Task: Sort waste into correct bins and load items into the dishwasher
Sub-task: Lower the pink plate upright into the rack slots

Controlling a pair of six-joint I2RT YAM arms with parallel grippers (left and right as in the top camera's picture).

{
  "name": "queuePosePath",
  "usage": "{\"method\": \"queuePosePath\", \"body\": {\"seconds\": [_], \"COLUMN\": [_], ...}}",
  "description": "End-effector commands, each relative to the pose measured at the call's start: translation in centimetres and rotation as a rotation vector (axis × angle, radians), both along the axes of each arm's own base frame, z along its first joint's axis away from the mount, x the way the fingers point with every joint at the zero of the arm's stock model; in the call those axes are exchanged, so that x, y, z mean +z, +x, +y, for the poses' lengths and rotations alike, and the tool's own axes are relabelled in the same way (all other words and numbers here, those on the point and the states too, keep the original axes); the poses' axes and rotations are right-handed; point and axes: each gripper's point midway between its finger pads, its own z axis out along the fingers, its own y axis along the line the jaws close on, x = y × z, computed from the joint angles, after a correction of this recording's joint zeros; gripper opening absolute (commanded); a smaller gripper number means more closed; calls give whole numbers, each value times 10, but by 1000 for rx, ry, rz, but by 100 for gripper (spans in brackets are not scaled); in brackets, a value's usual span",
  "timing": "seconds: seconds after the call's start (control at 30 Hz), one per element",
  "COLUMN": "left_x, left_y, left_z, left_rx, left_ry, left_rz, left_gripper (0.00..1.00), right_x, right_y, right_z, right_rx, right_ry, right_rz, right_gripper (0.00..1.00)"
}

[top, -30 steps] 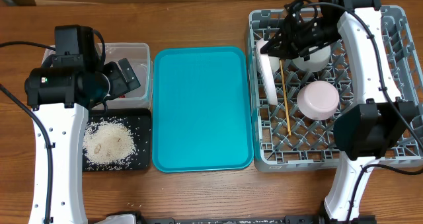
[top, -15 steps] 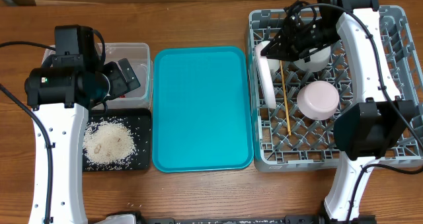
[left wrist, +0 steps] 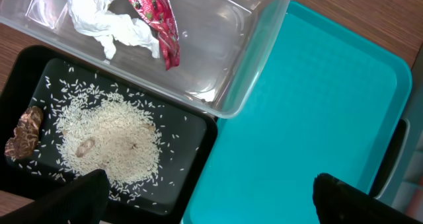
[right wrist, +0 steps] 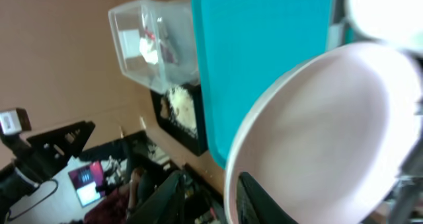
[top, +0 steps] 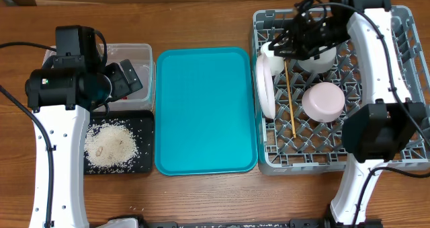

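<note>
Overhead: pale-pink plate (top: 264, 87) now leans outward on its edge in the left column of the grey dish rack (top: 403, 87), tipped further than a sec ago, when it stood near upright. Right fingers (right wrist: 170, 196) have parted & straddle its rim w/ a gap visible in the right wrist view, so it looks released. Chopsticks (top: 290, 97) & a pink bowl (top: 323, 101) lie in the rack beside it. Left fingers (left wrist: 86, 197) are spread wide, empty, over the clear tub. Tissue (left wrist: 99, 19) & red wrapper (left wrist: 158, 19) sit in the clear tub (left wrist: 251, 72). Loading looks near done. Right arm prob. needs only to lift clear w/o knocking the plate.
</note>
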Motion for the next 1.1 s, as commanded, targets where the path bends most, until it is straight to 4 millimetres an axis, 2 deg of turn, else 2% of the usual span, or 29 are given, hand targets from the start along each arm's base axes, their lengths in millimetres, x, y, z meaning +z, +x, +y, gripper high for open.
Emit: {"method": "queuePosePath", "body": {"seconds": [0.0,0.07,0.17,0.27,0.37,0.43,0.57,0.7,0.77,0.9,1.0,1.07], "left_x": [4,4,4,4,4,4,4,4,4,4,4,4], "left_y": [1,1,1,1,1,1,1,1,1,1,1,1], "left_z": [4,4,4,4,4,4,4,4,4,4,4,4], "left_rx": [12,12,12,12,12,12,12,12,12,12,12,12], "left_ry": [11,11,11,11,11,11,11,11,11,11,11,11], "left_rz": [-11,-11,-11,-11,-11,-11,-11,-11,-11,-11,-10,-11], "left_gripper": [100,100,100,100,100,100,100,100,100,100,100,100], "right_x": [2,-5,-3,-5,-11,-7,29,71,88,98,89,74], "right_y": [-1,-6,-11,-19,-19,-21,-34,-55,-66,-78,-85,-87], "right_z": [-16,-21,-11,-8,-18,-24,-35,-64,-69,-47,-20,-9], "right_rx": [-26,-24,5,19,18,12,-29,-156,-192,-144,-59,-15], "right_ry": [-80,-134,-123,-137,-222,-262,-333,-505,-553,-542,-545,-609], "right_rz": [-26,-3,2,29,17,-5,-104,-213,-261,-304,-303,-303], "right_gripper": [29,29,29,34,36,36,37,38,39,39,39,39]}}
